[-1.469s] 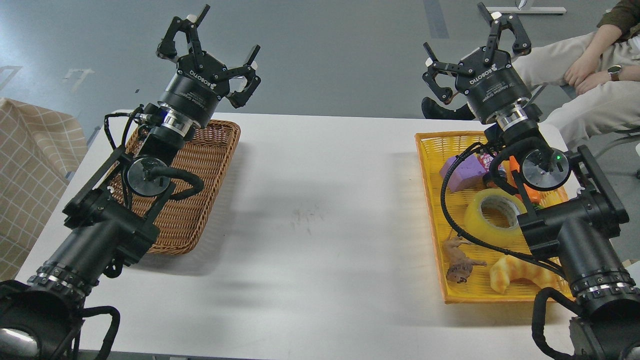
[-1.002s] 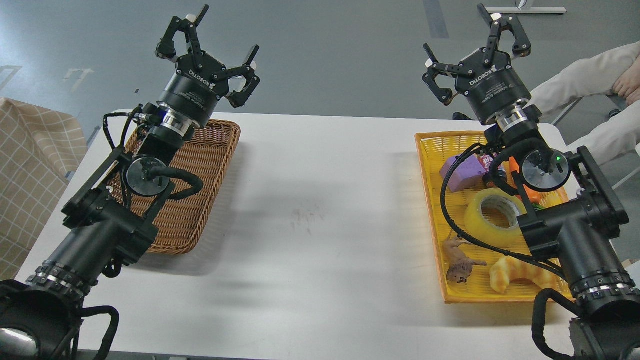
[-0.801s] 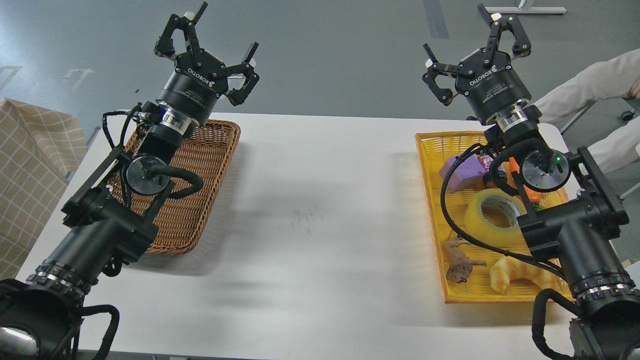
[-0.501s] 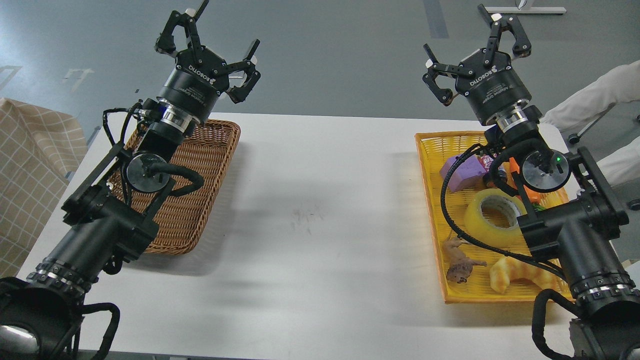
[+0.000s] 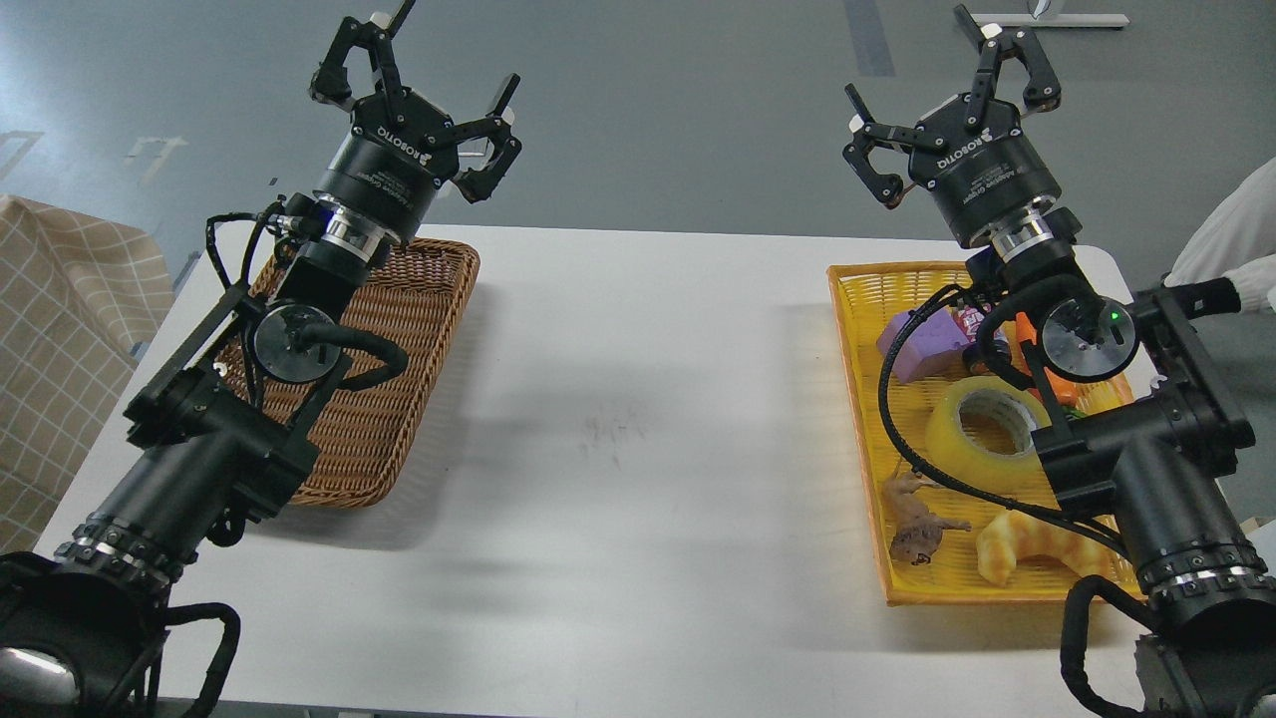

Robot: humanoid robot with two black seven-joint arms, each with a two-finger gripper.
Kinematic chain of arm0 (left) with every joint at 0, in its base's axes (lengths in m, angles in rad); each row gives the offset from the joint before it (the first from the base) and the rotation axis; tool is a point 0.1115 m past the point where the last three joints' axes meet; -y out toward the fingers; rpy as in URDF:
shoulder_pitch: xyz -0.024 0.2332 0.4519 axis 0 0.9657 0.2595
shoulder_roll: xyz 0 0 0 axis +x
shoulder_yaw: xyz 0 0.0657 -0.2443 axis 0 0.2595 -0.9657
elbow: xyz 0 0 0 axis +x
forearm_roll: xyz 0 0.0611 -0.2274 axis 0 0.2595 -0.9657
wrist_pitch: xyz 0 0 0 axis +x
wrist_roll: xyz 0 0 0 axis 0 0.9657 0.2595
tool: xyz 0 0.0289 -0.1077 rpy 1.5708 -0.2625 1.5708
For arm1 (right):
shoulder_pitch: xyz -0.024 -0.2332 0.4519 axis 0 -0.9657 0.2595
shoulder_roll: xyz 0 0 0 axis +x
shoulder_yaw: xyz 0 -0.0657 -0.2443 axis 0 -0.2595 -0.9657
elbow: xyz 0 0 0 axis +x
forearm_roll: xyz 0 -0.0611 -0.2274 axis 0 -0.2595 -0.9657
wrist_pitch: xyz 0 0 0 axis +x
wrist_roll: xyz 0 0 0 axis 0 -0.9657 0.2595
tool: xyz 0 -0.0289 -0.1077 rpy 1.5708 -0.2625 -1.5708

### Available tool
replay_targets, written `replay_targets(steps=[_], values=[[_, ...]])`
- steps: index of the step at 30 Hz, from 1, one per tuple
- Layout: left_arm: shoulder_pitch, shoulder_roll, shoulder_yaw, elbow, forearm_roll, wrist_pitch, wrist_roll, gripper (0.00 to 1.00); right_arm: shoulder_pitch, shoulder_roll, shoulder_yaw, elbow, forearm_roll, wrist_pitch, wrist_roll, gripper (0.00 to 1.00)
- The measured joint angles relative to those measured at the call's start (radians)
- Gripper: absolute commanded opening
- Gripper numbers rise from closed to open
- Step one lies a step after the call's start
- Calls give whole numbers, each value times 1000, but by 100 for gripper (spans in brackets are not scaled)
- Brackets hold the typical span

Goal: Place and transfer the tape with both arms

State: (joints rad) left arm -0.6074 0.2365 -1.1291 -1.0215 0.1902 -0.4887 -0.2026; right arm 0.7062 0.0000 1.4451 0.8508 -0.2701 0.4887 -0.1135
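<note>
Two claws are raised high above the counter [image 5: 638, 419] and neither one holds anything. The left claw [image 5: 424, 65] stands over the far end of the brown wicker basket [image 5: 399, 339], with its fingers spread wide, and the right claw [image 5: 947, 75] stands over the far end of the yellow basket [image 5: 857, 379], also with its fingers wide apart. The tape [image 5: 982, 419] lies flat in the yellow basket, on the right side of the counter, with its grey-white core facing up; the right arm's elbow part covers its right edge in this view. Near it in the same basket are a purple block [image 5: 922, 344], a small brown animal figure [image 5: 917, 524] and a yellow croissant toy [image 5: 1027, 543]. The brown wicker basket seems to have nothing inside, although the left arm hides part of it. From this layout, the task is judged to be at its very beginning: the tape is not yet grasped. The next move probably calls for the right claw to come back and down toward the tape, which lies well below and nearer than the claw is now. The claw must close on the roll without catching the black cable [image 5: 897, 419] that runs just beside it, and without pushing the toys around it.
</note>
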Motion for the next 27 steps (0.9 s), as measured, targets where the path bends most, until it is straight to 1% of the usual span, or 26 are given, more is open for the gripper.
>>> replay_targets(steps=[27], values=[[-7,0,0,1,-3,0,0,98,-2,0,-1,1,0,0,0,100]])
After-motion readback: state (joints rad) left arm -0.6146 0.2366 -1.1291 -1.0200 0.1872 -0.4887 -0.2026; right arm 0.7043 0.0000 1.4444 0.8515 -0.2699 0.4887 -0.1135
